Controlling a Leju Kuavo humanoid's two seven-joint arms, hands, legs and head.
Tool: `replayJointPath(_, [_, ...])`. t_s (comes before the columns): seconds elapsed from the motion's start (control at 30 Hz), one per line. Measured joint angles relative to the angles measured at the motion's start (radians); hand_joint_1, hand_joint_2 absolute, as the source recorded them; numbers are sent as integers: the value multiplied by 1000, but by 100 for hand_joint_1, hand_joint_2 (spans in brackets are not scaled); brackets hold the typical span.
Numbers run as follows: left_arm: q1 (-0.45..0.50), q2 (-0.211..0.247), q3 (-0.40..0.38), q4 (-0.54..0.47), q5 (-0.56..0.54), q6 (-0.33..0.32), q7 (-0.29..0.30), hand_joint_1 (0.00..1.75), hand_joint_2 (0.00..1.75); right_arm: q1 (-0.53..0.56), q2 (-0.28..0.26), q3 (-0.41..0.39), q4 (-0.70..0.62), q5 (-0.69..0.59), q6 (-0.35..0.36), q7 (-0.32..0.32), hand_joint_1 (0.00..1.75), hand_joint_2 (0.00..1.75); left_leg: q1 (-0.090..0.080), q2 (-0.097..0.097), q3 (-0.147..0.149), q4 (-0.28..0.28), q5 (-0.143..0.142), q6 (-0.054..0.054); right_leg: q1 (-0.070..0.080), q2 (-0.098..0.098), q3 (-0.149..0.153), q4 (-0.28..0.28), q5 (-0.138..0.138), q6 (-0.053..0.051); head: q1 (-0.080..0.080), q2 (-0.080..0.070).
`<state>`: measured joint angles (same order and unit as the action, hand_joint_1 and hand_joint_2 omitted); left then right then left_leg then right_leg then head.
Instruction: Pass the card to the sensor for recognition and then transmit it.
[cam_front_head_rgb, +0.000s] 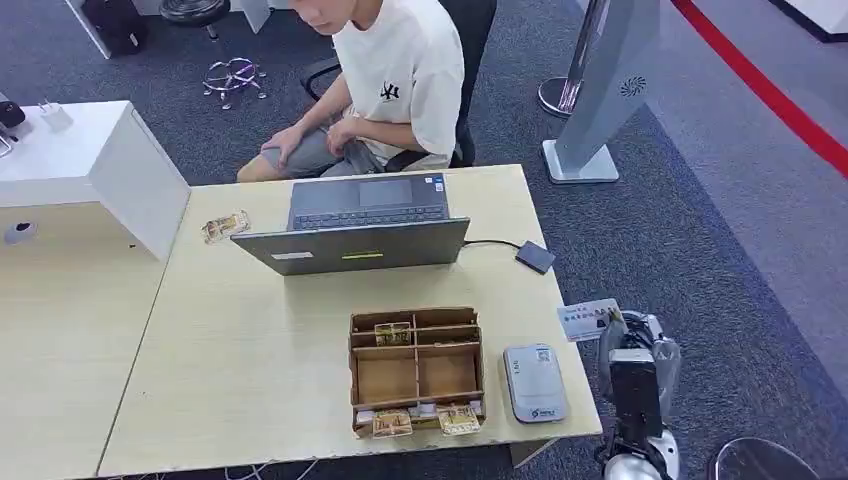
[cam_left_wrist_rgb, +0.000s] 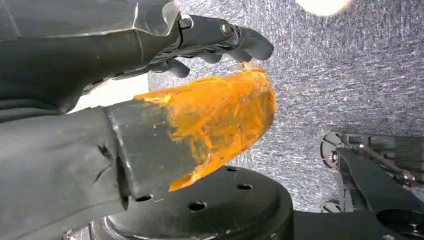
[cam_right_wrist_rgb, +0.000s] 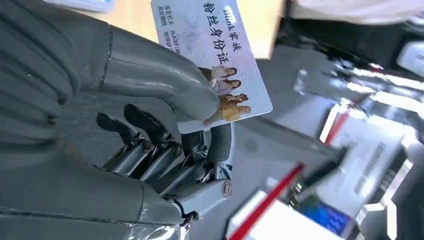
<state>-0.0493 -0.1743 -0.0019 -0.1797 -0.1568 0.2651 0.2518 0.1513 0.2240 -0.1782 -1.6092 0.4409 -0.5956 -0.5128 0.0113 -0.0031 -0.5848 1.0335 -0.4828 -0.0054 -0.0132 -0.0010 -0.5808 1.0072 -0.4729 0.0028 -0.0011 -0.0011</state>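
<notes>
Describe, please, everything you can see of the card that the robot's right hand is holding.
The pale blue-white plastic card carries dark Chinese lettering and a small picture of people at one end. It looks flat and undamaged. The right hand pinches it between thumb and fingers, beyond the wooden table's right edge, not touching the grey card reader.

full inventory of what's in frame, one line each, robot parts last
card: 1, pale blue-white, in right hand, off the table's right edge
sensor: 1, grey, table front right
organiser box: 1, brown cardboard, left of sensor, small packets inside
laptop: 1, grey, open, table back
small black box: 1, cabled, right of laptop
packet: 1, yellowish, left of laptop
table: 1, light wood
person: 1, white T-shirt, seated behind laptop
right hand: pinches card
left hand: holds nothing, orange-taped thumb, above carpet
</notes>
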Motion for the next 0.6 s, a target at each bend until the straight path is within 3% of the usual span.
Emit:
replayJointPath(0.2, [0,0,0,0,-24,-14,21,0,0,15,25,32,-147,19,-55,-56,175,175,0,0,0,0,0,0,0,0,0,0,0,0,0,0])
replayJointPath(0.4, [-3,0,0,0,-59,-32,21,0,0,-44,27,171,-178,260,-93,-86,175,175,0,1,0,0,1,0,0,0,0,1,0,0,0,0])
replayJointPath(0.6, [-9,0,-10,0,-103,-53,19,0,0,-200,30,298,-136,489,-94,-40,175,175,0,1,0,0,2,-1,0,0,0,1,1,-1,0,0])
